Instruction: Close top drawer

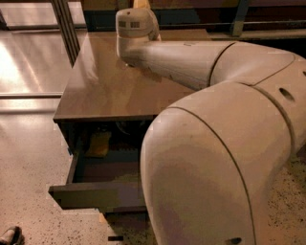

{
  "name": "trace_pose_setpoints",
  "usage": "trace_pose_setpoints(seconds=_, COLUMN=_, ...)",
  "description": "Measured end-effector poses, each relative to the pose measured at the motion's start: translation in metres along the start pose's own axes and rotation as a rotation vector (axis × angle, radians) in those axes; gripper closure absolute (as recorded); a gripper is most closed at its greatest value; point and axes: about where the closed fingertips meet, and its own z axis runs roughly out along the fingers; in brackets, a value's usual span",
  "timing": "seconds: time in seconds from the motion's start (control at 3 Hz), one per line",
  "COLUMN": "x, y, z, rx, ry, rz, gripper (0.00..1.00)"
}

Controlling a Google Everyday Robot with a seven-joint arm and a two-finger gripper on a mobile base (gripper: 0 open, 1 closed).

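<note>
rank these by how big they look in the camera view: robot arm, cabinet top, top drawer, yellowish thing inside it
1. robot arm, though nearness to the camera inflates it
2. cabinet top
3. top drawer
4. yellowish thing
The gripper, past the wrist over the cabinet's far edge, is mostly hidden, so unranked.

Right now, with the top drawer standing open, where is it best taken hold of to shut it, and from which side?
On the top drawer, take the flat front panel, from the front: handleless, so press it squarely or pinch its top edge from above. The gripper hangs over the cabinet top, far from it.
</note>
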Motion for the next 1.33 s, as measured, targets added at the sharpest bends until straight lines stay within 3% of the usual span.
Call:
trace_pose_setpoints(seconds=0.33, x=0.025, y=-0.01, z=0.011, rx=0.068, ry=0.035, rz=-0.054, gripper=0.0)
trace_pose_setpoints(seconds=1.0, x=0.111, y=-0.032, z=0.031, rx=0.208, ry=0.157, rz=-0.223, gripper=0.0)
trace_pose_setpoints(seconds=1.33, x=0.144, y=-0.039, z=0.034, rx=0.238, ry=0.19, rz=-0.225, gripper=0.0)
